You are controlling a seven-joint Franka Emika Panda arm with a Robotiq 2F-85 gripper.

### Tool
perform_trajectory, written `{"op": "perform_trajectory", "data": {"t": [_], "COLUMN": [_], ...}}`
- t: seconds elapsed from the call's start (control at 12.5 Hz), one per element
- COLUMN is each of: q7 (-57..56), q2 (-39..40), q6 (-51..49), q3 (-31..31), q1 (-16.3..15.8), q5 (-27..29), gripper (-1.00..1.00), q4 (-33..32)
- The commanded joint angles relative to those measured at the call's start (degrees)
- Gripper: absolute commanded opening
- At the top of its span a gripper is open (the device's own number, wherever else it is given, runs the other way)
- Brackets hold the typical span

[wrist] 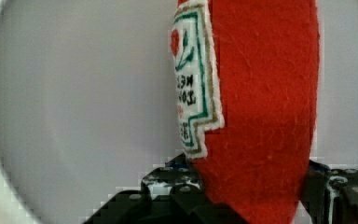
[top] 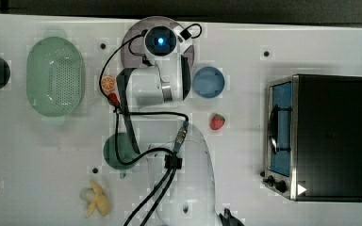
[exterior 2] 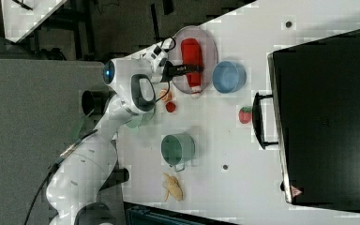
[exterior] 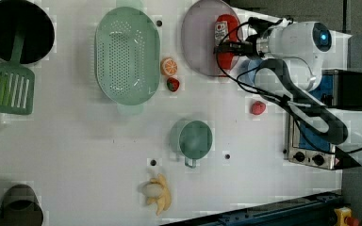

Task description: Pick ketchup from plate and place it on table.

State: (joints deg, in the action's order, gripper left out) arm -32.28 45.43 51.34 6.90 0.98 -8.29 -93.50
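Observation:
The ketchup, a soft red bottle with a white label, lies on the pale lilac plate at the far edge of the white table. My gripper reaches over the plate and is shut on the bottle's middle. In the wrist view the red ketchup fills the space between the two black fingers, which press on it from either side, with the plate behind it. The right view shows the ketchup lying flat on the plate under the gripper. In the top view the arm covers most of the plate.
Close to the plate are a blue dish, a strawberry, an orange slice and another strawberry. A green perforated basket, green cup, banana and toaster oven also stand on the table.

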Motion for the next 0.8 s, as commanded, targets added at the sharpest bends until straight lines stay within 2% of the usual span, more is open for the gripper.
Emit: {"op": "perform_trajectory", "data": {"t": [0.08,0.32,0.48,0.8], "q7": [3.24,4.6,9.46,20.57], "q2": [-12.16,-19.86,-24.03,-33.26], "q6": [-8.43,-24.21,-30.58,-32.23], "q3": [-0.13,-0.31,-0.91,-1.48], "q1": [0.25,0.98,1.56,3.23], "q5": [0.15,0.19,0.4,1.19], "gripper": [0.2,0.2,0.2,0.2], "q4": [1.67,1.53,0.17,-9.62]}}
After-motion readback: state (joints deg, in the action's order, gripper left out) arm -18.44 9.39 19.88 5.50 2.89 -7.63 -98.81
